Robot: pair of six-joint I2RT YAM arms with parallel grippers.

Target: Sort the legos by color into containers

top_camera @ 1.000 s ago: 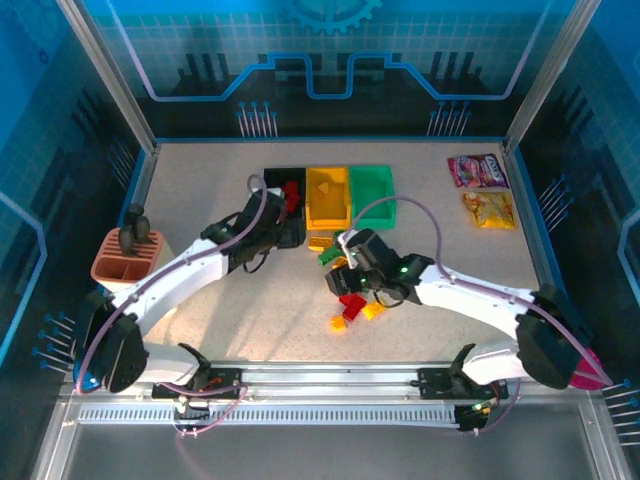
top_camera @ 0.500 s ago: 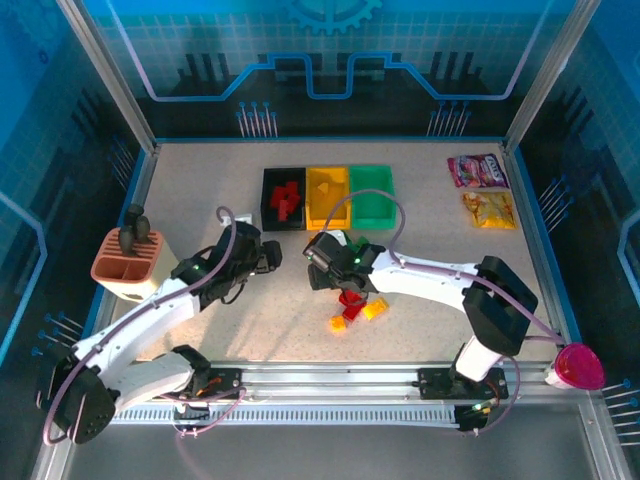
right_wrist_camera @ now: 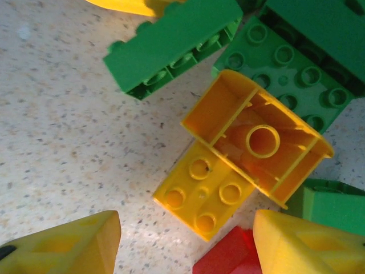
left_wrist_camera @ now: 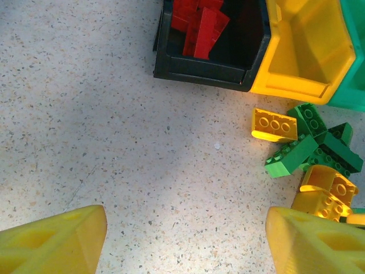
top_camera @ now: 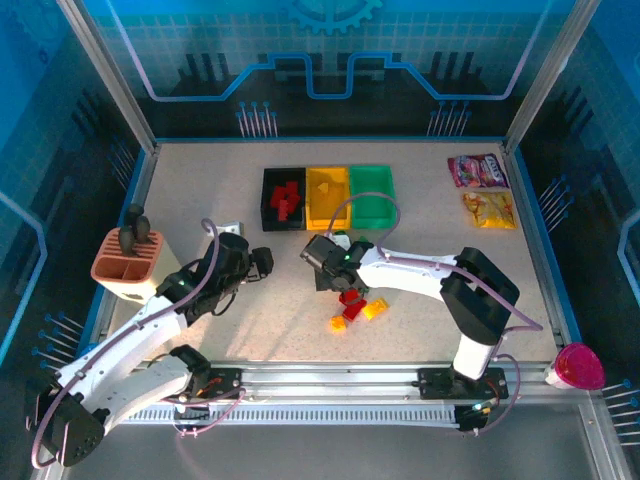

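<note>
Three containers stand joined in a row at the back: a black bin with red bricks in it, a yellow bin and a green bin. Loose legos lie in front of them: two red ones, yellow ones and green ones. My left gripper hangs open over bare table, left of the pile. My right gripper is open low over the pile. A studded yellow brick lies just ahead of its fingertips, beside an upturned yellow brick.
A terracotta-and-cream holder stands at the left edge. Two snack packets lie at the back right. A pink cup sits at the near right corner. Blue walls ring the table.
My left gripper has pulled back from the black bin toward the near left. My right gripper has shifted left over the pile, and its jaws have narrowed a little.
</note>
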